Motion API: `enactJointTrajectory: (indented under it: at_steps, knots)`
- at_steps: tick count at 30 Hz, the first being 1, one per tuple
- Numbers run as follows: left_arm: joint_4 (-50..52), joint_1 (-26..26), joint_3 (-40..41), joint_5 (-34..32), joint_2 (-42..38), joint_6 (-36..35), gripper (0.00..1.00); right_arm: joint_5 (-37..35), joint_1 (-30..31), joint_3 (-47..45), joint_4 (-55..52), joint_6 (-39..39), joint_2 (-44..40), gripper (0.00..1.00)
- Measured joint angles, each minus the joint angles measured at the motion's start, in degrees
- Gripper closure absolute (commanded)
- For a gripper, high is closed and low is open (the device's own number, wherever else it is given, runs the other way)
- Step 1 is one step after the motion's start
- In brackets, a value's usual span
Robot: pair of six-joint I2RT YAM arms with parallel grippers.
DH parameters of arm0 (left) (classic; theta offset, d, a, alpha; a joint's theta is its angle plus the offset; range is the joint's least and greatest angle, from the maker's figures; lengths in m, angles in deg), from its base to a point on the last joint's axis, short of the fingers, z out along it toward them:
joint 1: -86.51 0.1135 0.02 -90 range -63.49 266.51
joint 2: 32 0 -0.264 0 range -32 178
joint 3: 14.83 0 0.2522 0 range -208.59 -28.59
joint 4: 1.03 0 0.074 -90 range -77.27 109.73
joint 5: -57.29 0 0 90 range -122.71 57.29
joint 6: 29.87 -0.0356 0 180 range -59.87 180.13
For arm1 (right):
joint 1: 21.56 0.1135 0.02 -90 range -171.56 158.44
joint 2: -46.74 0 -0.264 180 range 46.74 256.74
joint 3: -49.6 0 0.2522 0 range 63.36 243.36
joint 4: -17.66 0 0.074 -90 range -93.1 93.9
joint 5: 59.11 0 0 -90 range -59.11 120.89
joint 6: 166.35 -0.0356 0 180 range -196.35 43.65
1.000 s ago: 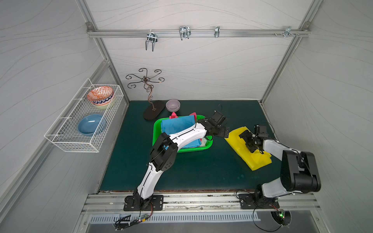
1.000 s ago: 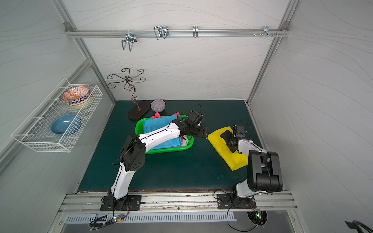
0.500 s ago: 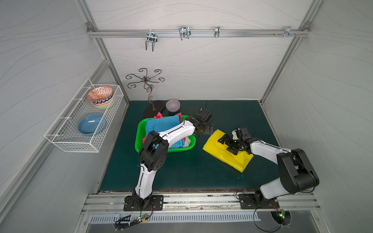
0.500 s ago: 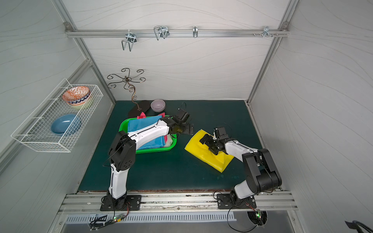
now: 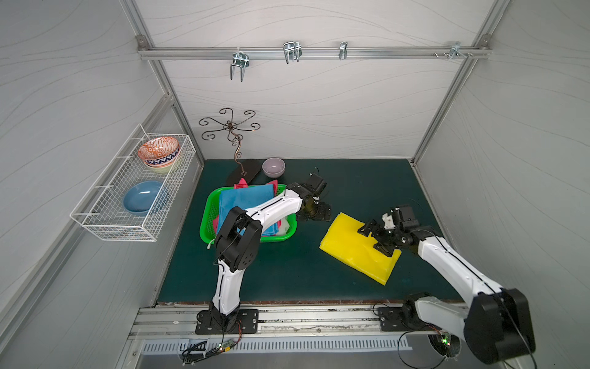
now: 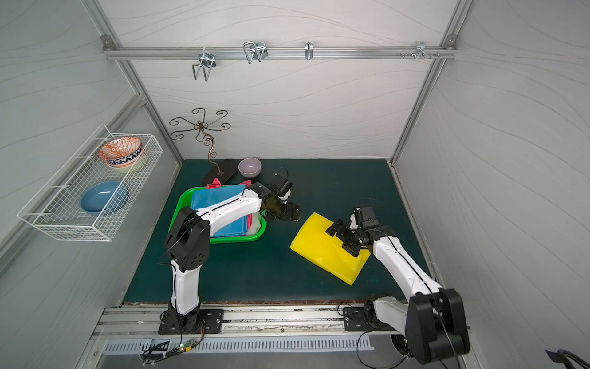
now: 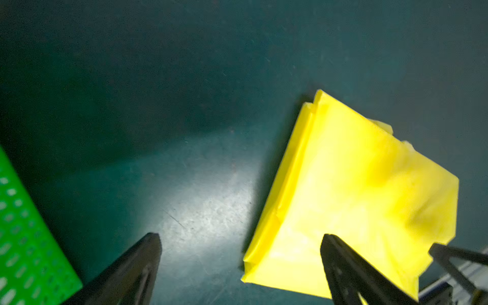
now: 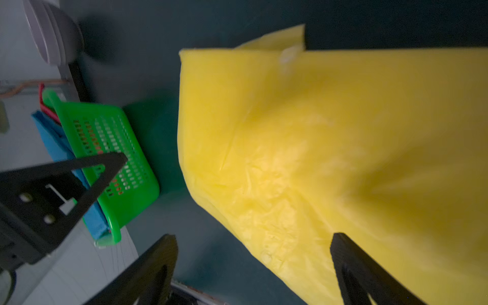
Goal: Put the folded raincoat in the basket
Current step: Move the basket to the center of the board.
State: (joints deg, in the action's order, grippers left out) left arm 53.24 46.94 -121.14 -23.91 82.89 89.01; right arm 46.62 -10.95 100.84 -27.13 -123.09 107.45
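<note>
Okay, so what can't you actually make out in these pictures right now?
- Basket floor: in both top views, covered by the blue cloth and the left arm.
- Whether the open right gripper touches the yellow raincoat: the gripper itself hides the contact in both top views, and the right wrist view is blurred.
- Left wrist view: basket cut off by the edge.

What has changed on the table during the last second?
The raincoat and the basket both slid to the robot's left, and both arms followed. The right gripper stays over the raincoat, open; the left gripper is open too. The purple bowl and the stand did not move.
</note>
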Motion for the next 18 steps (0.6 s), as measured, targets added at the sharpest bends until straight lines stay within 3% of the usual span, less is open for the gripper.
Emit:
enactJointTrajectory:
  at_steps: [4,7,18]
  knots:
    - [-0.3,-3.4,0.0,2.7,0.0,-0.2,0.02,-6.1,-7.7,-2.7,-6.4,-1.8,-7.5,0.06]
    - [-0.8,-5.6,0.0,4.0,0.2,-0.2,0.04,-8.6,-11.3,-3.2,-9.8,-1.9,-7.6,0.05]
    - [-3.8,-7.1,-0.2,6.7,8.2,0.2,0.07,-5.7,-17.0,-9.4,-10.6,-1.7,-3.4,0.06]
